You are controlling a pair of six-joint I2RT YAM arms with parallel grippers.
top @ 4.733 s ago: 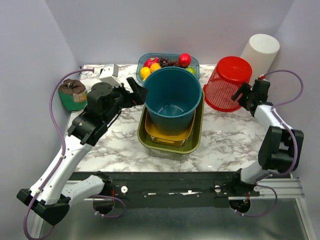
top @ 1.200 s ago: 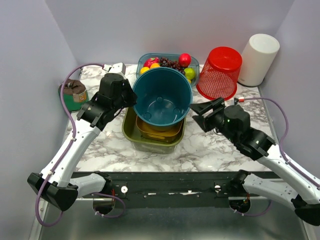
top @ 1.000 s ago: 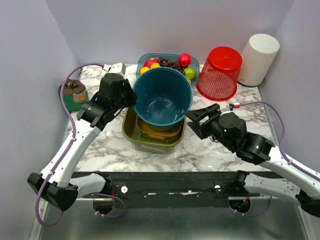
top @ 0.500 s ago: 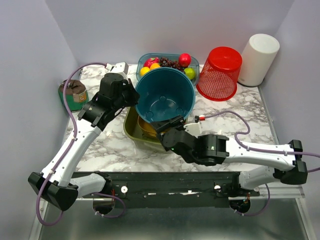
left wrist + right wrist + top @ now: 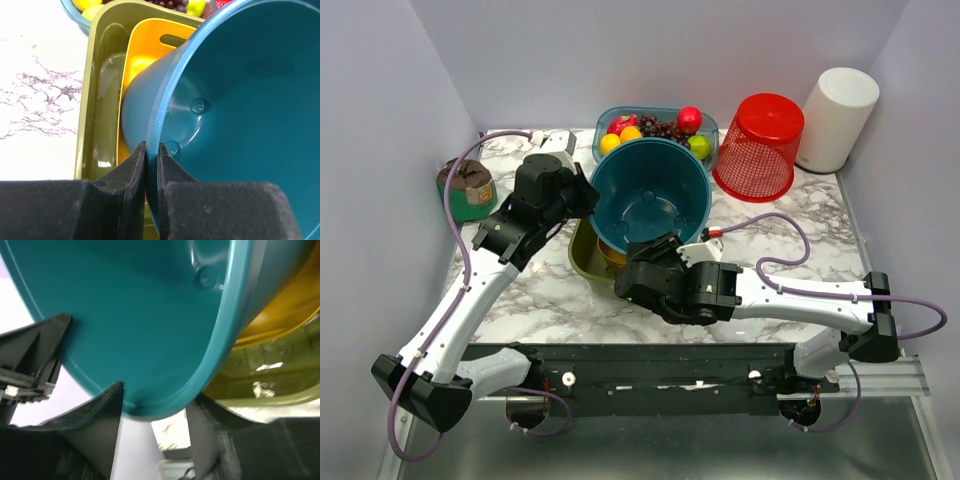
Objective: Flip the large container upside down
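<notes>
The large container (image 5: 650,195) is a teal bucket, tilted with its mouth facing up and toward the front. Its base rests in a yellow tub (image 5: 610,252) inside an olive tray (image 5: 582,258). My left gripper (image 5: 588,195) is shut on the bucket's left rim; in the left wrist view the rim (image 5: 159,120) is pinched between the pads (image 5: 135,165). My right gripper (image 5: 655,245) is at the bucket's near rim. In the right wrist view its fingers (image 5: 95,425) straddle that rim (image 5: 200,385), one inside and one outside, still open with a gap.
A bowl of fruit (image 5: 655,125) sits behind the bucket. An upturned red mesh basket (image 5: 760,145) and a white cylinder (image 5: 838,118) stand at the back right. A green pot (image 5: 468,188) is at the left edge. The walls are close on both sides.
My right arm swung from the right side round to the bucket's near rim, and its jaws narrowed around that rim. The left gripper closed on the left rim; the bucket shifted slightly.
</notes>
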